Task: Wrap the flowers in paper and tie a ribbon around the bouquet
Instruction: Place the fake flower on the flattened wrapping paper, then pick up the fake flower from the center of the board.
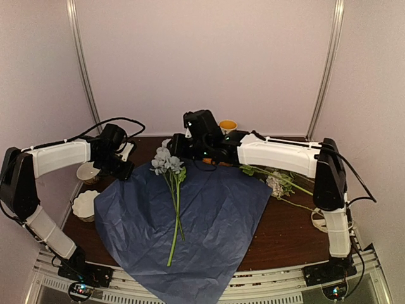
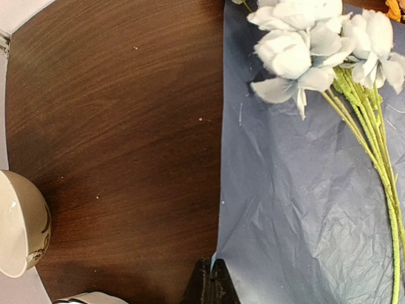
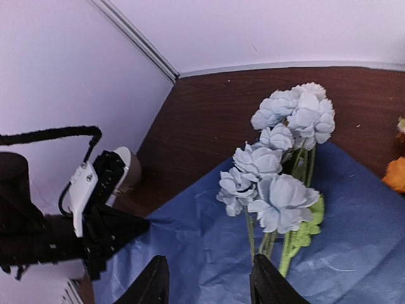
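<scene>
The blue paper (image 1: 215,221) lies spread flat on the table. A bunch of flowers (image 1: 167,164) with pale blue heads and long green stems rests on it, heads toward the back. My left gripper (image 1: 125,168) is shut on the paper's left corner (image 2: 218,256); its fingers (image 2: 205,285) pinch the edge. My right gripper (image 1: 173,147) hovers open just over the flower heads (image 3: 278,164), and its fingers (image 3: 152,285) hold nothing. The stems pass beside its right finger. A cream ribbon (image 1: 315,220) loops at the right edge, partly behind the right arm. No wrapped bouquet is in view.
More flowers (image 1: 276,182) lie at the paper's right, under the right arm. An orange cup (image 1: 227,125) stands at the back. Two pale bowls (image 1: 87,172) (image 1: 85,204) sit at the left edge, one near the left gripper (image 2: 19,221). Something orange (image 3: 395,174) shows at the right.
</scene>
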Motion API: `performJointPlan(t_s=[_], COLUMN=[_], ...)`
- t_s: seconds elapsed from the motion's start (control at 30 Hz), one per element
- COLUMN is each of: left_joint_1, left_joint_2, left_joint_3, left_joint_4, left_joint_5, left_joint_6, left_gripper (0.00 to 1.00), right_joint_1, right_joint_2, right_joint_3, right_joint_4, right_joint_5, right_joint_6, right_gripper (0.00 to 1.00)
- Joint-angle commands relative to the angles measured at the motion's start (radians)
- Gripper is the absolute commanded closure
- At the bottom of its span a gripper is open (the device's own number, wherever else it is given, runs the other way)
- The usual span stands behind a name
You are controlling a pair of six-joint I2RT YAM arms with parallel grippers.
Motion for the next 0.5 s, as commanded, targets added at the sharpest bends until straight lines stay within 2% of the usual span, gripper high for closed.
performJointPlan(t_s=[0.0, 0.1, 0.17, 0.27, 0.3, 0.47], left_joint_1=[-0.006, -0.006, -0.005, -0.005, -0.005, -0.006], left_joint_2=[0.004, 0.011, 0.016, 0.023, 0.023, -0.003], left_joint_3=[-0.005, 0.000, 0.003, 0.011, 0.017, 0.069], left_joint_4=[0.030, 0.030, 0.030, 0.026, 0.022, -0.030], left_joint_5=[0.010, 0.008, 0.009, 0.015, 0.018, -0.021], left_joint_6=[-0.009, -0.008, -0.008, -0.010, -0.010, -0.008], left_gripper=[1.00, 1.00, 1.00, 1.00, 0.97, 0.49], right_joint_1=[-0.116, -0.237, -0.316, -0.415, -0.448, -0.532], right_joint_2=[-0.190, -0.312, -0.390, -0.495, -0.531, -0.574], right_joint_3=[-0.039, -0.162, -0.265, -0.427, -0.479, -0.654], right_joint_4=[-0.298, -0.522, -0.645, -0.768, -0.798, -0.839], right_joint_5=[-0.090, -0.046, 0.035, 0.130, 0.155, 0.242], right_joint_6=[-0.496, -0.628, -0.680, -0.747, -0.770, -0.855], right_gripper=[0.56, 0.58, 0.58, 0.55, 0.54, 0.49])
